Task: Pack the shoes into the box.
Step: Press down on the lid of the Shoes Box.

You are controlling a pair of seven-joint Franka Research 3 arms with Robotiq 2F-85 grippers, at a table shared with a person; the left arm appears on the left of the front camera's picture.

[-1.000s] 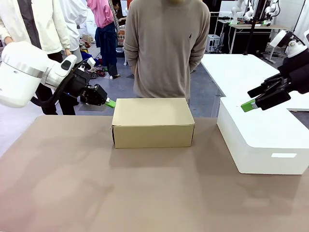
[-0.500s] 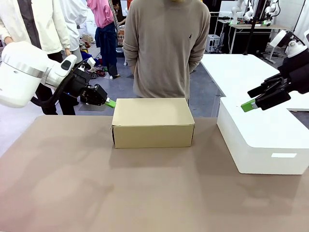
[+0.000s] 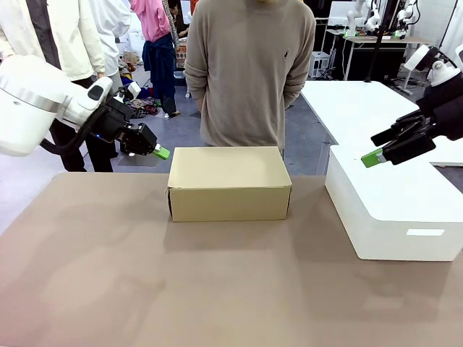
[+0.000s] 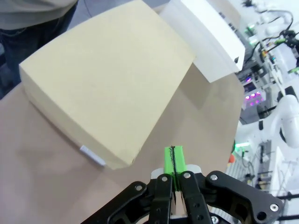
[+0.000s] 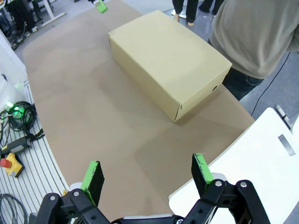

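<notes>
From the front we see the box (image 3: 229,183) lid-down shut in the middle of the tabletop (image 3: 217,289), a person (image 3: 249,72) behind it, the left gripper (image 3: 160,152) hovering off its far left corner and the right gripper (image 3: 376,148) above the white block (image 3: 394,210). Down the left wrist, our jaws are pressed together, green pads (image 4: 174,161) touching, the box (image 4: 107,84) just ahead. On the right wrist our jaws are spread wide and empty, the box (image 5: 168,63) well beyond them.
</notes>
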